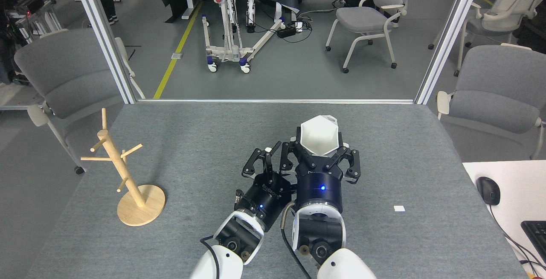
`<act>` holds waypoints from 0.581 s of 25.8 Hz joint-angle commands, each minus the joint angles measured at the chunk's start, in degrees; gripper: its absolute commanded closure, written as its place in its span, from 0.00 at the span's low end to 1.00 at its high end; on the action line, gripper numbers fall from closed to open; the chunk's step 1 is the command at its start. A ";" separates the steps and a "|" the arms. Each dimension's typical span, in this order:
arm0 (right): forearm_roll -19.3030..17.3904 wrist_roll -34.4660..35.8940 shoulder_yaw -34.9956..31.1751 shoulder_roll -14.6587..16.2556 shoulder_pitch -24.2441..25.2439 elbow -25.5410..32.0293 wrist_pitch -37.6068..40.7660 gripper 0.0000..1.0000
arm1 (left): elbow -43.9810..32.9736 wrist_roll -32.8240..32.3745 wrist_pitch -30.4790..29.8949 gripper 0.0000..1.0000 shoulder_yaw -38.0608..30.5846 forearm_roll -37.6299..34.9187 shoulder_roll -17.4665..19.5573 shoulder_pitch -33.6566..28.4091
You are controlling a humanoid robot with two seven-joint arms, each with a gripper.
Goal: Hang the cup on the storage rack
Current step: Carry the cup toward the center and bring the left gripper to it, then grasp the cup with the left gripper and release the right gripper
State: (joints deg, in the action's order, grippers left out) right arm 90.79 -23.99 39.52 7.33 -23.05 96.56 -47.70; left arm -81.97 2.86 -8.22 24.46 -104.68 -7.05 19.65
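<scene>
While the right gripper (319, 153) pinches the cup (320, 135) between its fingers, the cup juts beyond them, open mouth visible. Just beside, the left gripper (265, 161) is spread and empty; the storage rack (120, 169) stands well left.

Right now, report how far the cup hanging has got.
Done: the cup is picked up, held in the right claw above mid-table. In hand: the open left claw sits beside it, perhaps for a handover. Left: carrying it to the storage rack, whose pegs are bare.

Storage rack (128, 176) at table's (192, 134) left, cup (319, 136) near centre, well apart
</scene>
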 commanded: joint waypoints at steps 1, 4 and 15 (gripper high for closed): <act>0.61 -0.01 0.83 -0.56 0.81 -0.58 -0.11 0.87 | 0.23 0.04 -3.12 0.01 -0.20 0.70 -0.59 0.56; 0.61 -0.01 1.09 -1.18 0.81 -1.20 -0.11 0.87 | 0.23 0.04 -5.14 0.01 -0.29 2.11 -0.50 0.74; 0.61 -0.01 1.09 -2.49 0.72 -2.16 0.07 0.87 | 8.93 -0.14 -5.32 0.01 -0.29 2.55 -0.86 4.34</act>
State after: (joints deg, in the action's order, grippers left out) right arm 91.40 -24.21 40.61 5.31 -22.30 94.51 -47.91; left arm -75.66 2.97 -14.55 24.24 -102.20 -7.89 22.90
